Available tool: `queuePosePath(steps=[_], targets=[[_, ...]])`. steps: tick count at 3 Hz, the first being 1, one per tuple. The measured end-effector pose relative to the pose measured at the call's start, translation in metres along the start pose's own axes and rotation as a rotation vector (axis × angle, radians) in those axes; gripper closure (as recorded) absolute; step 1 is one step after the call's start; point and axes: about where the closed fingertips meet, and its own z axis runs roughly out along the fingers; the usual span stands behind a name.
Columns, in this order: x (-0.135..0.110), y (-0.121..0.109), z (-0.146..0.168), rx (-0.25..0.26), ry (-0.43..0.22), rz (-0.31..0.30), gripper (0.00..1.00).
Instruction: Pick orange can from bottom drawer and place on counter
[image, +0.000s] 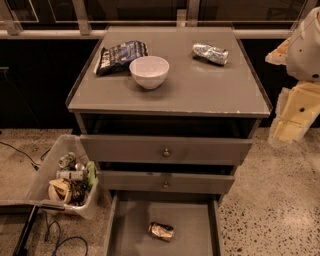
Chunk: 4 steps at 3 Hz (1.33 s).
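The orange can (161, 231) is lying on its side on the floor of the bottom drawer (129, 226), which is standing pulled open. It is well below the gripper and off toward the cabinet's middle, with nothing touching it. What looks like the gripper (288, 125) is hanging beside the cabinet's corner, above the level of the counter (200, 86). It is open. On the counter, a silver can (210, 53) is lying nearest it, then a white bowl (149, 71) and a blue bag (120, 56). A bin (46, 174) is sitting on the floor, farthest away.
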Motion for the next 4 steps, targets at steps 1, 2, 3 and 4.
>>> queuePosePath(steps=[1,2,3,4], targets=[[-0.001,0.001,0.0,0.001,-0.001,-0.004,0.0],[-0.002,0.015,0.023,-0.045,-0.017,-0.01,0.0],[0.005,0.036,0.061,-0.083,-0.076,0.004,0.0],[0.017,0.055,0.104,-0.076,-0.142,0.035,0.0]])
